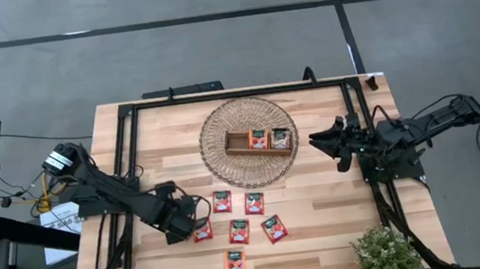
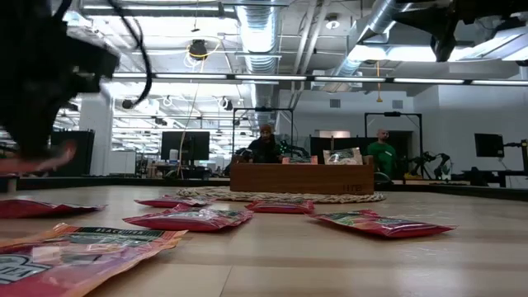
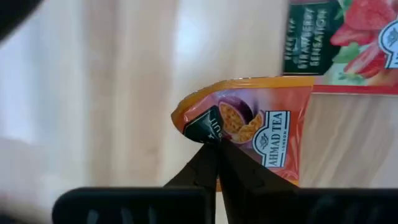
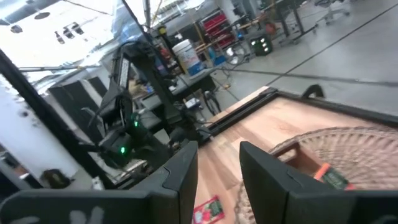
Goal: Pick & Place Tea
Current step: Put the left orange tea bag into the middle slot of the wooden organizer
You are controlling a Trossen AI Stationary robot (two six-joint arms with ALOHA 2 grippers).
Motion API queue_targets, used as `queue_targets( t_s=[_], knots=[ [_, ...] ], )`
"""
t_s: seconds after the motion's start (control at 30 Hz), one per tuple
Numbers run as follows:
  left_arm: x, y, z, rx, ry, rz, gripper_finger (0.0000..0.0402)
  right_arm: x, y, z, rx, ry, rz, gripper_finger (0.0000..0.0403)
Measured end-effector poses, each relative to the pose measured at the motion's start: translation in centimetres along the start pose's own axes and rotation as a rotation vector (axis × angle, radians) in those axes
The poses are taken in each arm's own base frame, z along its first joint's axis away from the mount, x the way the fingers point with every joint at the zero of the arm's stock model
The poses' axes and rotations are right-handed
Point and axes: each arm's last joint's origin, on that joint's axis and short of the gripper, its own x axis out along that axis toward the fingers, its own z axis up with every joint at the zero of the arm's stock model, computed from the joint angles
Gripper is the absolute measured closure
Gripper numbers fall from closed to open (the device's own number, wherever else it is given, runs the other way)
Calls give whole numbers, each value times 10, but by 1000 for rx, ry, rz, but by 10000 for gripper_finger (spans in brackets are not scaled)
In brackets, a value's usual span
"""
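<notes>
Wooden worktop [image 1: 331, 215], round wicker mat [image 1: 249, 138] at its middle with a brown three-compartment tray [image 1: 259, 141] on it; two sachets sit in the tray's middle and right slots. Left gripper [image 1: 191, 223] is down at the front-left, fingers [image 3: 214, 168] pinched tight on the edge of an orange Ahmad tea sachet [image 3: 255, 127]. Five more red tea sachets [image 1: 248, 219] lie flat just beside it. Right gripper [image 1: 331, 139] hovers beside the mat, fingers [image 4: 183, 171] parted, empty.
</notes>
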Motion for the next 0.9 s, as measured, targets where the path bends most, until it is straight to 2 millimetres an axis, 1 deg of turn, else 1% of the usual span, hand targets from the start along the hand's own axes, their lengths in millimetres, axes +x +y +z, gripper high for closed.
queue_targets(
  t_s=[0.2,0.33,0.4,0.5,0.57,0.63,0.77,0.9],
  knots=[
    [-53,6,23,93,-108,95,401,9,5,-4,17,40,70,292],
    [-87,22,41,117,-185,163,401,19,7,-6,30,73,117,292],
    [-103,30,52,139,-243,190,401,26,11,-3,27,98,141,292],
    [-120,43,67,188,-301,247,401,39,17,5,24,130,170,290],
    [-126,49,79,202,-329,298,401,49,20,10,22,154,185,286],
    [-128,52,91,232,-332,350,401,59,24,16,20,187,203,282],
    [-120,52,114,319,-302,432,401,78,29,26,15,273,217,274],
    [-111,50,132,363,-309,481,401,98,27,29,2,372,149,267]
  ],
)
